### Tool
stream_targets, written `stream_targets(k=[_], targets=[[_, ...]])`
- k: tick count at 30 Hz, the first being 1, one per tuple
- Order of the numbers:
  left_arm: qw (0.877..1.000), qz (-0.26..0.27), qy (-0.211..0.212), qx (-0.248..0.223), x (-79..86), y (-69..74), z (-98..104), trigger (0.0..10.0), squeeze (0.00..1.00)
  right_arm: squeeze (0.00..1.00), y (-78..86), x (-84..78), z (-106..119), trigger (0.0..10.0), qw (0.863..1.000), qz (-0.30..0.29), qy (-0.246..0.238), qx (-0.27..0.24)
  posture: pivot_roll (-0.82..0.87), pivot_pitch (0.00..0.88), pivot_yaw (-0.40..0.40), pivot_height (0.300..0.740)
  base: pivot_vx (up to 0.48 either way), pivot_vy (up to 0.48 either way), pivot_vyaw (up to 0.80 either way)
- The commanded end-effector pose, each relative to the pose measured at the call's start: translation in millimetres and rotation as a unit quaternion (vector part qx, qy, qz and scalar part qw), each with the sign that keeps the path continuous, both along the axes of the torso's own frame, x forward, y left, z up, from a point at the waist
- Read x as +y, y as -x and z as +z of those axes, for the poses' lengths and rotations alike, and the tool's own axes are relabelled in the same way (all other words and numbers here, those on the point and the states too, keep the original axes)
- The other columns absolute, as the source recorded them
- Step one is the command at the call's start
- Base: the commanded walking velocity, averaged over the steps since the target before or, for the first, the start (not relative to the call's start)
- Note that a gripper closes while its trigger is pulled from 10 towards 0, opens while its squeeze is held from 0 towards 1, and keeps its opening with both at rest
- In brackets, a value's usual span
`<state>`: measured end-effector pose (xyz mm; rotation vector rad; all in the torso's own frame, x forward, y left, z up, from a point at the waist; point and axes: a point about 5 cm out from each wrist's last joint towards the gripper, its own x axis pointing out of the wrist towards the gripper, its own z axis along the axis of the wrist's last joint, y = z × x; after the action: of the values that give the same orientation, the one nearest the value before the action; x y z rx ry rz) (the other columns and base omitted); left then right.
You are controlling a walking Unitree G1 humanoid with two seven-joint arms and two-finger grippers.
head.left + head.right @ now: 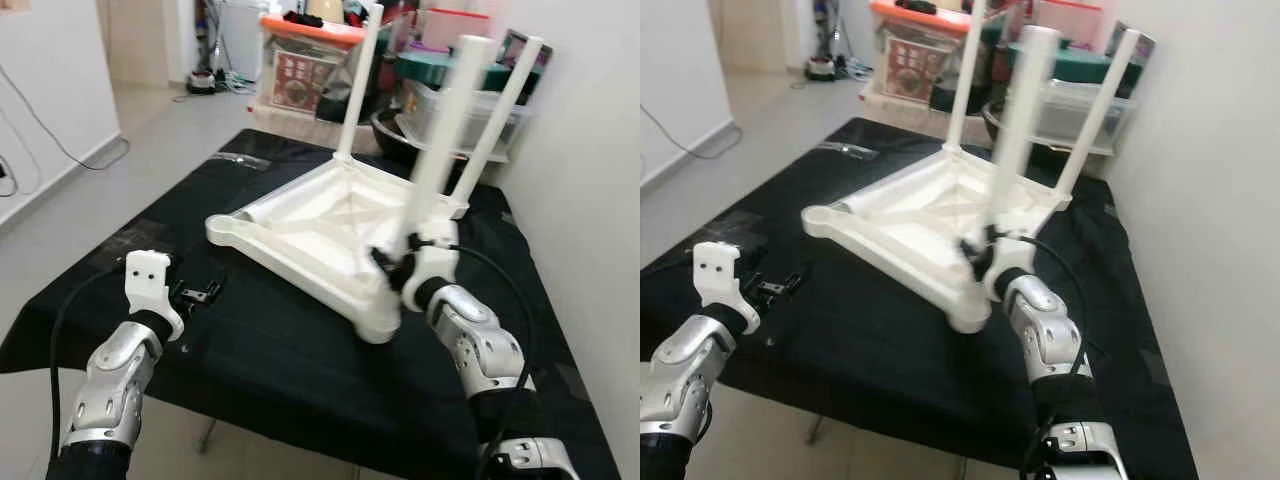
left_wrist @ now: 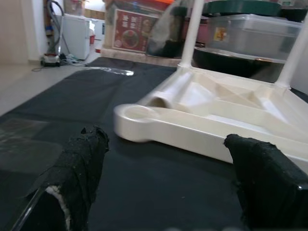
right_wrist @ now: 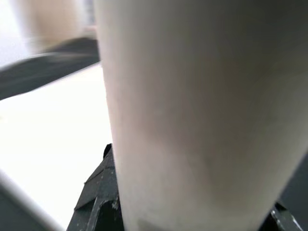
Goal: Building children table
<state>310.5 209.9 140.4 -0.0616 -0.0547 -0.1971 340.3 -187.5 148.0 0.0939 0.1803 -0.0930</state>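
A white children's table top (image 1: 300,235) lies upside down on the black cloth. Two white legs (image 1: 358,85) stand up from its far corners. My right gripper (image 1: 393,262) is shut on the lower end of a third white leg (image 1: 447,120) at the near right corner; the right wrist view has this leg (image 3: 192,120) up close between the jaws. The near left corner socket (image 2: 137,113) holds no leg. My left gripper (image 1: 195,293) hovers low over the cloth in front of that corner, open, with nothing between its black fingers (image 2: 77,168).
The black-covered work table (image 1: 300,370) ends close to me at its front edge. Behind it stand stacked plastic storage boxes (image 1: 450,95) and an orange-lidded bin (image 1: 305,55). A white wall runs along the right. A clear plastic wrapper (image 1: 240,160) lies at the cloth's far left.
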Motion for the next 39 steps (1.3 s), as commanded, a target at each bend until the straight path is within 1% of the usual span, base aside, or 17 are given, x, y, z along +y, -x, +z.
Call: stream_targets(k=[1, 2, 3, 5, 6, 7, 8, 15, 16, 21, 23, 25, 32, 33, 34, 35, 39], targets=[[1.0, -0.005, 0.0, 0.002, -2.8, 1.3, -2, 10.0, 0.0, 0.0, 27.0, -24.1, -40, 0.0, 0.986, -0.112, 0.035, 0.116, 0.08, 0.0, -0.149, 0.74, 0.0, 0.0, 0.0], [1.0, -0.004, 0.0, 0.002, -2.7, 1.9, -2, 10.0, 0.0, 0.0, 39.8, -21.8, -40, 0.0, 0.984, -0.119, 0.041, 0.123, 0.07, 0.0, -0.142, 0.74, 0.0, 0.0, 0.0], [1.0, -0.005, 0.0, 0.002, -2.8, 2.4, -2, 10.0, 0.0, 0.0, 44.7, -17.1, -35, 3.7, 0.987, -0.095, 0.054, 0.118, 0.07, 0.0, -0.143, 0.74, 0.0, 0.0, 0.0], [1.0, -0.005, 0.0, 0.002, -2.9, 2.6, -2, 10.0, 0.0, 0.0, 45.8, -12.9, -31, 3.7, 0.989, -0.07, 0.063, 0.114, 0.07, 0.0, -0.143, 0.74, 0.0, 0.0, 0.0], [1.0, -0.007, 0.0, 0.002, -2.9, 2.7, -2, 10.0, 0.0, 0.0, 45.4, -6.7, -24, 10.0, 0.994, -0.023, 0.055, 0.093, 0.06, 0.0, -0.143, 0.74, 0.0, 0.0, 0.0], [1.0, -0.007, 0.0, 0.002, -2.9, 2.7, -2, 10.0, 0.0, 0.0, 45.4, -6.7, -24, 10.0, 0.994, -0.023, 0.055, 0.093, 0.06, 0.0, -0.143, 0.74, 0.0, 0.0, 0.0], [1.0, -0.007, 0.001, 0.0, -3.1, 2.8, -1, 10.0, 0.0, 1.0, 46.4, -0.3, -8, 10.0, 0.999, 0.024, 0.027, 0.037, 0.05, 0.0, -0.147, 0.74, 0.0, 0.0, 0.0], [1.0, -0.007, 0.002, -0.001, -3.3, 2.8, -1, 10.0, 0.0, 1.0, 46.2, 4.6, 2, 10.0, 1.0, 0.021, 0.015, 0.014, 0.05, 0.0, -0.147, 0.74, 0.0, 0.0, 0.0], [1.0, -0.006, 0.003, -0.001, -3.5, 2.5, -1, 10.0, 0.0, 0.0, 37.9, 5.7, 18, 10.0, 0.995, 0.09, 0.009, -0.032, 0.06, 0.0, -0.146, 0.74, 0.0, 0.0, 0.0], [1.0, -0.008, 0.002, -0.001, -4.2, 1.3, -1, 10.0, 0.0, 0.0, 30.3, 6.4, 49, 10.0, 0.95, 0.289, 0.021, -0.114, 0.06, 0.0, -0.143, 0.74, 0.0, 0.0, 0.0], [1.0, -0.008, 0.002, -0.001, -4.2, 1.3, -1, 10.0, 0.0, 0.0, 30.3, 6.4, 49, 10.0, 0.95, 0.289, 0.021, -0.114, 0.06, 0.0, -0.143, 0.74, 0.0, 0.0, 0.0], [1.0, -0.009, 0.002, -0.001, -4.8, -0.6, -1, 10.0, 0.0, 0.0, 27.7, 12.8, 50, 10.0, 0.894, 0.433, 0.022, -0.113, 0.08, 0.0, -0.153, 0.74, 0.0, 0.0, 0.0], [1.0, -0.005, -0.002, 0.001, -4.1, -1.2, -2, 10.0, 0.0, 0.0, 20.4, 45.0, 41, 10.0, 0.818, 0.568, 0.011, -0.092, 0.12, 0.0, -0.171, 0.74, 0.0, 0.0, 0.0], [1.0, -0.004, -0.003, 0.001, -3.5, -0.7, -3, 10.0, 0.0, 0.0, 19.5, 55.6, 37, 5.5, 0.795, 0.6, 0.017, -0.084, 0.12, 0.0, -0.171, 0.74, 0.0, 0.0, 0.0], [1.0, -0.004, -0.003, 0.001, -3.5, -0.7, -3, 10.0, 0.0, 0.0, 19.5, 55.6, 37, 5.5, 0.795, 0.6, 0.017, -0.084, 0.12, 0.0, -0.171, 0.74, 0.0, 0.0, 0.0], [1.0, -0.003, -0.004, 0.002, -2.6, 0.1, -3, 10.0, 0.0, 0.0, 21.7, 63.1, 35, 2.2, 0.776, 0.626, 0.019, -0.078, 0.14, 0.0, -0.179, 0.74, 0.0, 0.0, 0.0], [1.0, -0.002, -0.005, 0.002, -1.3, 1.3, -3, 10.0, 0.0, 0.0, 28.6, 68.4, 33, 0.5, 0.746, 0.661, 0.013, -0.078, 0.13, 0.0, -0.174, 0.74, 0.0, 0.0, 0.0]])
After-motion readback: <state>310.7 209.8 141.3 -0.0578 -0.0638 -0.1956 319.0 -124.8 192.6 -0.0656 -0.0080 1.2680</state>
